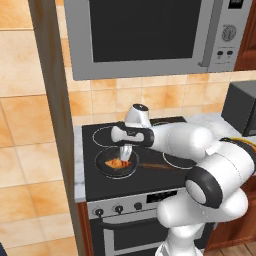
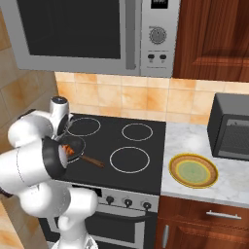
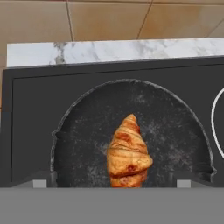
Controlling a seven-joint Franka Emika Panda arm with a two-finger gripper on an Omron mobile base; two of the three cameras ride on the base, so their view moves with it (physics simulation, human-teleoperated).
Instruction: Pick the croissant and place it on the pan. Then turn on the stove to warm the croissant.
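The golden-brown croissant [image 3: 129, 153] lies inside the round dark pan [image 3: 87, 127], on the front left burner of the black stove [image 1: 150, 180]. My gripper [image 3: 113, 181] hangs just above the pan and is open, its two fingertips [image 3: 43, 179] standing wide apart on either side of the pastry without touching it. In the left base view the gripper [image 1: 125, 152] points down at the croissant [image 1: 118, 163] in the pan [image 1: 106, 169]. The pan's brown handle [image 2: 92, 161] points right toward the middle of the cooktop. Small black knobs [image 1: 118, 209] line the silver front panel.
A grey microwave [image 1: 145, 35] hangs above the cooktop. A yellow-green rimmed plate [image 2: 193, 170] sits on the marble counter [image 2: 228, 180] to the right, with a dark boxy appliance [image 2: 231, 126] behind it. A tiled wall edge [image 1: 55, 125] stands close on the left.
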